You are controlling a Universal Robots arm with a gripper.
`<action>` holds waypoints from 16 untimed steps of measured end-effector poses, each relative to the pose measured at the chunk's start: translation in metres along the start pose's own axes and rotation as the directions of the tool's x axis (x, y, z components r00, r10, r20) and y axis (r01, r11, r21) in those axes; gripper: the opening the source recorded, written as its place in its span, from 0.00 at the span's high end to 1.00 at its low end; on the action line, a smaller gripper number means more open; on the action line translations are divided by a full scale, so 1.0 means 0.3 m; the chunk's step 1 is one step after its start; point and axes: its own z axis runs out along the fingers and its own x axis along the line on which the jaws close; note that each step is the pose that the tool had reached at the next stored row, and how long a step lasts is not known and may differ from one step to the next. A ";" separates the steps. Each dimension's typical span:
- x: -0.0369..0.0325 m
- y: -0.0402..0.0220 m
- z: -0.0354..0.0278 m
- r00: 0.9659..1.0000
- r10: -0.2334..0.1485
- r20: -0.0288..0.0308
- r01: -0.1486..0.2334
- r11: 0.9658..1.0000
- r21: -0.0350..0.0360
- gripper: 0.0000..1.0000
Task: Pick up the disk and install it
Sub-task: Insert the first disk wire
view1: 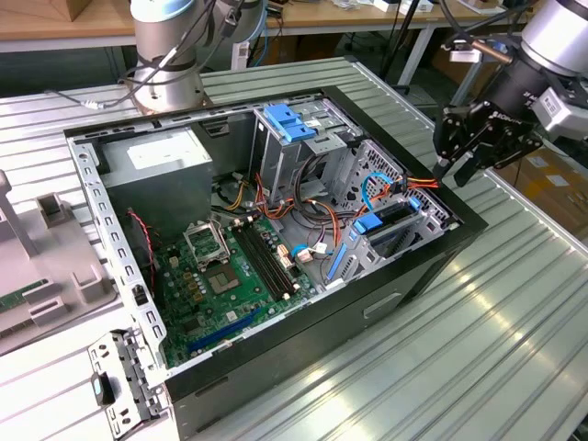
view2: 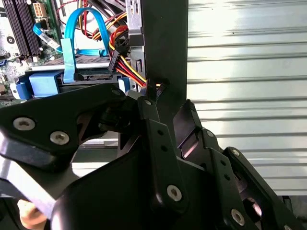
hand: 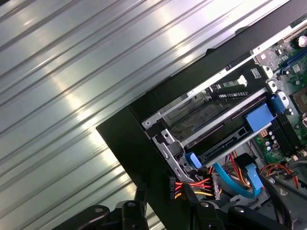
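Item: open desktop computer case (view1: 276,276), lying on its side on a ribbed metal worktop (view1: 478,349), side panel off.

Contents, exterior view: green motherboard (view1: 220,285) on the case floor; grey boxy power supply (view1: 156,170) with white sticker at the far corner toward the exterior view's left; light-blue plastic bracket (view1: 287,121) atop the metal drive cage at the far wall; loose red, yellow, orange and black wiring between cage and board.

The disk (view1: 393,219): seated in the lower drive bay at the case corner toward the exterior view's right, standing on edge, blue plastic side rails showing. In the second wrist view the disk (view2: 79,79) carries a looped light-blue data cable (view2: 72,38), and a red-yellow-black power lead (view2: 125,57) lies loose by the case's edge. In the first wrist view the disk (hand: 216,120) sits inside the bay frame, a blue rail tab at each end.

End effector (view1: 464,163): black, multi-link, hanging just outside the black case wall beside the disk's bay, above the worktop. It grips nothing; its fingers are part open.
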 end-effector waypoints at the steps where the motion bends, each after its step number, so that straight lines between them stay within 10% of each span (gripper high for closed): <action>1: 0.000 0.000 0.002 1.000 0.000 0.000 0.000 1.000 0.000 0.58; 16: -0.003 0.003 0.016 1.000 0.000 0.001 0.000 1.000 0.002 0.58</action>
